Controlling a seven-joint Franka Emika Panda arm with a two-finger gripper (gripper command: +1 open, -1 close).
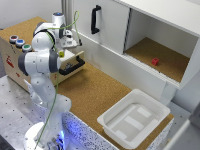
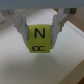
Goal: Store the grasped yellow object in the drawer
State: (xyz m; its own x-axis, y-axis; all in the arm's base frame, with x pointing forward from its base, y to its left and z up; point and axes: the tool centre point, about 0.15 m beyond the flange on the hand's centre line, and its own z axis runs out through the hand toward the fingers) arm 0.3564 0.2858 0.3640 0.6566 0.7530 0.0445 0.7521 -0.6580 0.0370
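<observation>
- Yellow block (image 2: 41,40) sits clamped between the two fingers (image 2: 20,27) of the claw (image 2: 41,31), black letters on its face, a pale flat surface below it in the wrist view.
- In the exterior view the block (image 1: 61,53) is a small yellow speck under the arm's hand, right over the open drawer (image 1: 70,59), whose black bar handle (image 1: 73,66) sticks out toward 4 o'clock.
- Risk one: the fingers look to grip only the upper part of the block's sides, so a jolt on the way down could let it twist or slip out early.
- Risk two: letting go from too high. A light cube could bounce off the white inside and hop over the wooden wall onto the cork bench (image 1: 95,90).
- Risk three: going down off-centre. A finger could clip the drawer's rim or front and shove the box.
- Wrong homes are well apart: the white tub (image 1: 134,119) at 5 o'clock, and the red block (image 1: 155,61) in the cabinet (image 1: 165,35) at 3 o'clock.
- I can't tell how much clearance remains under the block.
</observation>
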